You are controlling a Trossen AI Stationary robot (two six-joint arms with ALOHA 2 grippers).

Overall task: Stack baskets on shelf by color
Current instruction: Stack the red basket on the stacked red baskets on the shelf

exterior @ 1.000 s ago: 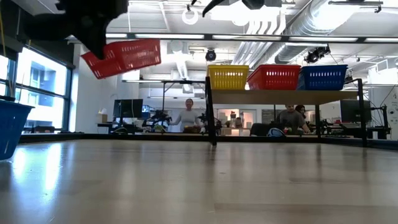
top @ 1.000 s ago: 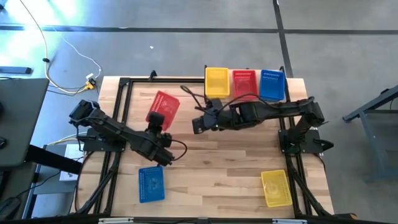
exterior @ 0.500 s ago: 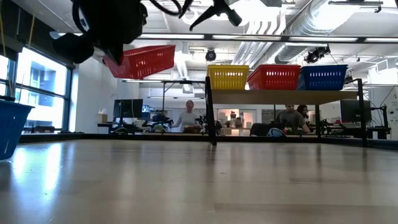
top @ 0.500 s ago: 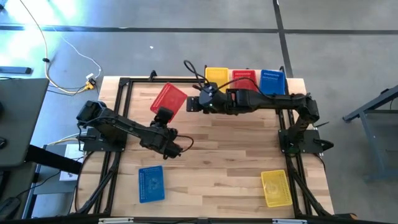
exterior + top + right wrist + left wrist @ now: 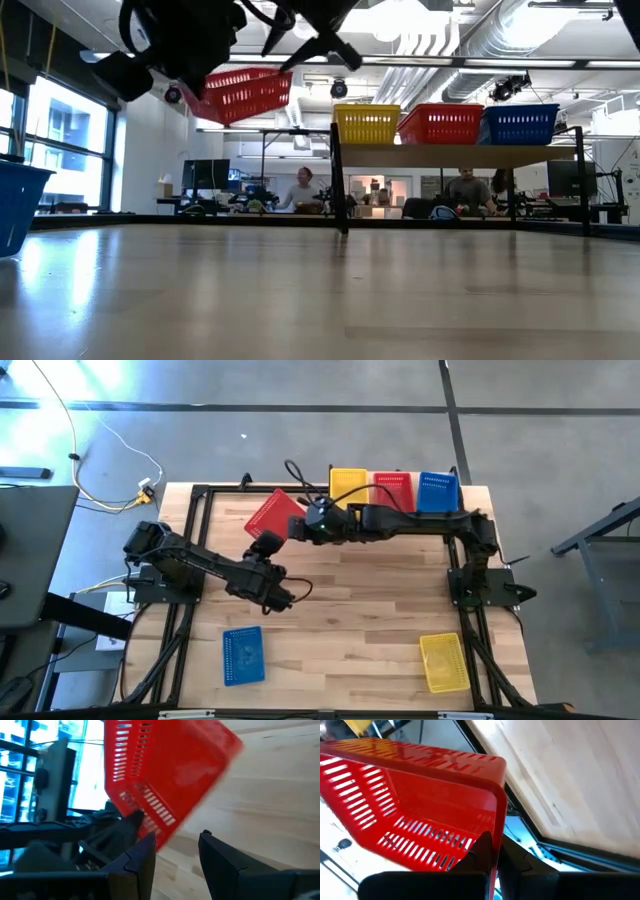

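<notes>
A red basket (image 5: 272, 512) hangs in the air over the table's far left part, held by my left gripper (image 5: 268, 537), which comes at it from the near side. In the low view this basket (image 5: 240, 95) is nearly level, well above the tabletop. My right gripper (image 5: 299, 528) is open just right of it; in the right wrist view the fingers (image 5: 145, 855) stand by the red basket's lower corner (image 5: 159, 836). The shelf (image 5: 450, 156) at the far edge carries a yellow basket (image 5: 348, 488), a red basket (image 5: 392, 487) and a blue basket (image 5: 437, 495) side by side. My left gripper is shut on the red basket's short end wall (image 5: 498, 827), near a corner. One finger (image 5: 481, 851) is inside the basket and the other outside. The basket is lifted clear of the table and reaches away from the fingers, nearly level. My right gripper: whether it touches the basket I cannot tell.
A blue basket (image 5: 242, 654) lies on the table's near left part and a yellow basket (image 5: 444, 661) on its near right. The middle of the wooden tabletop (image 5: 360, 610) is bare. People sit at desks in the room beyond the table (image 5: 300, 185).
My left gripper has carried the red basket up and toward the far edge and the right, and the basket is still slightly tilted. My right gripper has swung from the table's middle toward the far left, up beside the basket.
</notes>
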